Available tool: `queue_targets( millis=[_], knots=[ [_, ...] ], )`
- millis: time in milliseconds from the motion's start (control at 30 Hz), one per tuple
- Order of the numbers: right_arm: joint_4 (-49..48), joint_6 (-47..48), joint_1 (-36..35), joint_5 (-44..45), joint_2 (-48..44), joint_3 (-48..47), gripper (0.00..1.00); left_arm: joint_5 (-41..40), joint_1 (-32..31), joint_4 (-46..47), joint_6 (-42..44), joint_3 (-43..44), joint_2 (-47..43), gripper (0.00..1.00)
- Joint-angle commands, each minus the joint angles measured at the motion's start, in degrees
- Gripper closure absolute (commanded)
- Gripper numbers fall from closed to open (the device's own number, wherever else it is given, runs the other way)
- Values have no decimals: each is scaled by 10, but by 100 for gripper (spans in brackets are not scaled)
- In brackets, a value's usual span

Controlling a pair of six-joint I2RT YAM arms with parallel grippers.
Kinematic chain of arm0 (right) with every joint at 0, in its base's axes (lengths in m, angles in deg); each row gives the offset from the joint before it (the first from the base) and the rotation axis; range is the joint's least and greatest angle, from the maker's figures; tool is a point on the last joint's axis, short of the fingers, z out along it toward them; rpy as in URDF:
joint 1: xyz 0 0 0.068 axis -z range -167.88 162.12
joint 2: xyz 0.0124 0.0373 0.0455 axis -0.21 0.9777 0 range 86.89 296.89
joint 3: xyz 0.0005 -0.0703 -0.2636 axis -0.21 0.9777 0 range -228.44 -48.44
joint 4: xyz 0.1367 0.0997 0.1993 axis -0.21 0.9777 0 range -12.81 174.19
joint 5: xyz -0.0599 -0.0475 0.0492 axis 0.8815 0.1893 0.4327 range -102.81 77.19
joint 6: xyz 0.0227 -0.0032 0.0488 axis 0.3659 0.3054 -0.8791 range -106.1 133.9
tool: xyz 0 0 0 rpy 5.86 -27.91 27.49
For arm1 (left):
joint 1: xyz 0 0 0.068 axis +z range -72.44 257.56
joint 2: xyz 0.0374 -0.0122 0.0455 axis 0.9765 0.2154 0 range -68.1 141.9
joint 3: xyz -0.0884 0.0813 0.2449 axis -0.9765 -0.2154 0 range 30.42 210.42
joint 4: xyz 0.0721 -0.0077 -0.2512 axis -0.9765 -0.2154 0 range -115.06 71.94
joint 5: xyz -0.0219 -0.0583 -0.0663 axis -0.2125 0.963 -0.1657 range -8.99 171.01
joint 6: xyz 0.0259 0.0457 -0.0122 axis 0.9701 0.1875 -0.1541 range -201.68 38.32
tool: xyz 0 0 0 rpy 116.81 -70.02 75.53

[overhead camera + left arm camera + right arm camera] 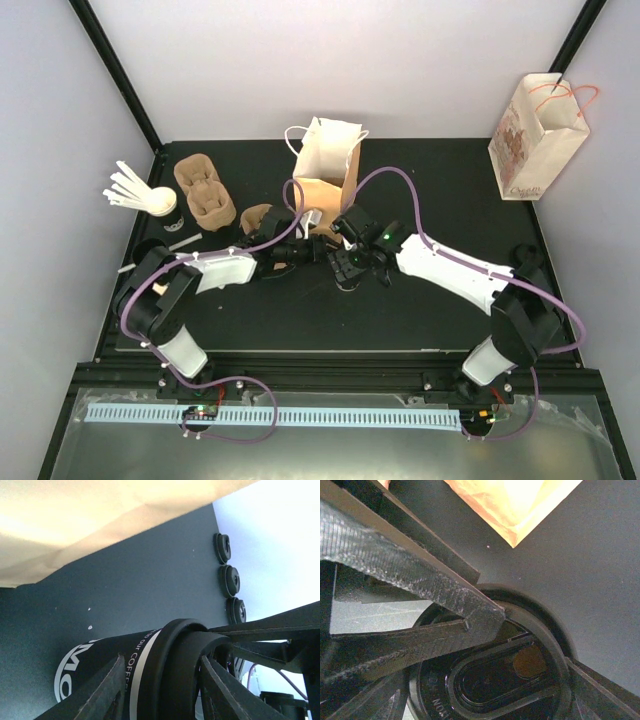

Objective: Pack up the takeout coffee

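At the tabletop's (pixel 450 200) centre rear stands an open brown bag (pixel 322 170), with both arms converging just in front of it. White walls (pixel 300 60) close the left, rear and right sides, and black frame posts (pixel 115 70) rise at the rear corners. Left of the brown bag lie pulp cup carriers (pixel 203 190), with a bunch of white stirrers (pixel 130 188) near the left edge. A printed bag (pixel 535 140) leans at the right rear corner, well apart from the arms. Bare black surface shows right of the brown bag and along the near strip. In the left wrist view, three black cup lids lie along the tabletop's edge beside the wall. The takeout coffee (pixel 100 667), dark-bodied with white lettering, sits between the fingers of the left end effector (pixel 160 657), which flank it at its black lid (pixel 172 675). Those jaws stand partly apart; whether they press the cup cannot be told, nor whether the cup is upright or tilted. The right end effector (pixel 530 642) straddles the lid with jaws wide, one finger at the rim and the other finger at the opposite rim; firm hold is not confirmed. A corner of the brown bag lies near the lid in the right wrist view.
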Motion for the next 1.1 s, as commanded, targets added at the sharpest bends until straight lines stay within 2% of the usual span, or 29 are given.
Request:
queue_targets(
  millis=[0,300,467,567,633,733,1067],
  knots=[
    [94,-23,-8,-14,16,9,18,-42,-36,-144,13,-9,0,57],
    [127,-21,-9,-25,-27,-3,19,-21,-50,-181,6,19,-72,51],
    [109,-8,-10,-33,-55,28,19,-18,-53,-185,5,19,-101,38],
    [99,-4,-10,-34,-60,30,19,-7,-55,-185,9,33,-95,33],
    [95,-5,-10,-32,-61,27,15,0,-58,-187,11,45,-87,32],
    [91,-6,-9,-22,-66,22,1,4,-61,-191,15,55,-79,31],
    [101,5,-9,7,-107,-3,0,-13,-61,-215,30,58,-98,31]
  ],
)
